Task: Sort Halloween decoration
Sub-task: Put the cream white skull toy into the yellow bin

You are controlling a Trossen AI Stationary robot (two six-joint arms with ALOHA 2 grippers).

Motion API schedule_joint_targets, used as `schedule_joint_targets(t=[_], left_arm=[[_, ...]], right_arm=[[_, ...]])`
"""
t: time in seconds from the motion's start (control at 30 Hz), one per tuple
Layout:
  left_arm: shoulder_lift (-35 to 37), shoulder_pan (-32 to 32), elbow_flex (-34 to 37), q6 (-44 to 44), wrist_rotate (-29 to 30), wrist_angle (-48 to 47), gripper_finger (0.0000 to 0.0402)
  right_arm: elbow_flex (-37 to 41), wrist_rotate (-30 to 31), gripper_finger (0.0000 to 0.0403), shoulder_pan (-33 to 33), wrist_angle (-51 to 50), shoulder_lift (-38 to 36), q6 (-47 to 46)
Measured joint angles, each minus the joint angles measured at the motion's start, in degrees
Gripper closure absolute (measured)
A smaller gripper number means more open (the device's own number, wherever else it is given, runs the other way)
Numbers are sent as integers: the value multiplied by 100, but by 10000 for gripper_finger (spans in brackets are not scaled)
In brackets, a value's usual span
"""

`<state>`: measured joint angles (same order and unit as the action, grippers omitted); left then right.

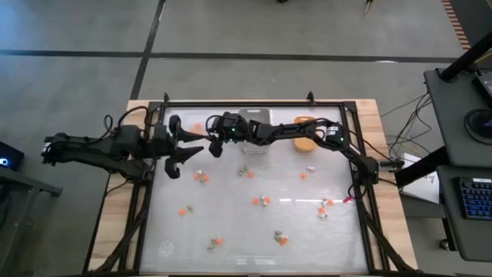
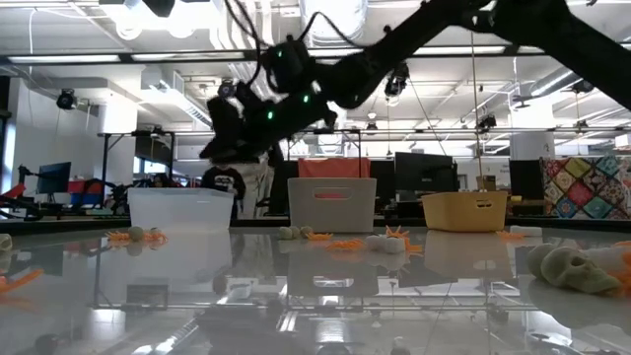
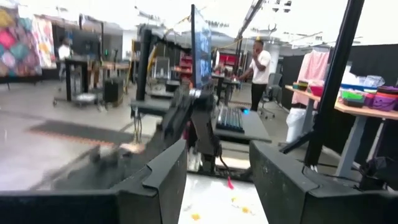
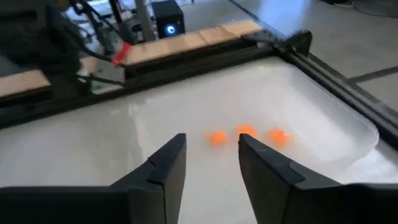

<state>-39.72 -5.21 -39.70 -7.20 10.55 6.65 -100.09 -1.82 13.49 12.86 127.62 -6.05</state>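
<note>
Small orange, white and tan trinkets lie scattered over the table. Three orange ones rest on the floor of the clear tray, which stands at the far left of the tray row. My right gripper reaches across from the right and hovers above that tray, open and empty. My left gripper hangs just left of it, above the table, also open and empty.
A grey tray and an orange-yellow tray stand along the far edge, right of the clear one. A pale skull trinket lies near the low camera. A black frame borders the table. A person stands beyond it.
</note>
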Motion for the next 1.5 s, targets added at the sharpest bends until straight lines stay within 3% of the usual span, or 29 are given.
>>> schedule_joint_targets(t=[0.5, 0.8, 1.03, 1.2, 1.5], left_arm=[[-724, -425, 0, -2026, 90, -1259, 244], [-1322, -1059, 0, -3515, 684, -2827, 244], [-2029, -1093, 0, -4999, 703, -4136, 244], [-2567, -1073, 0, -5578, 532, -4441, 244], [-3476, -838, -169, -5585, 388, -4617, 244]], right_arm=[[297, 74, 267, -622, -2636, -1567, 881], [1978, 202, 280, -773, -2574, -3175, 804], [2936, 328, 280, -976, -2199, -3957, 600], [3242, 808, 280, -1125, -1974, -4145, 562], [3272, 849, 280, -1149, -1943, -4147, 364]])
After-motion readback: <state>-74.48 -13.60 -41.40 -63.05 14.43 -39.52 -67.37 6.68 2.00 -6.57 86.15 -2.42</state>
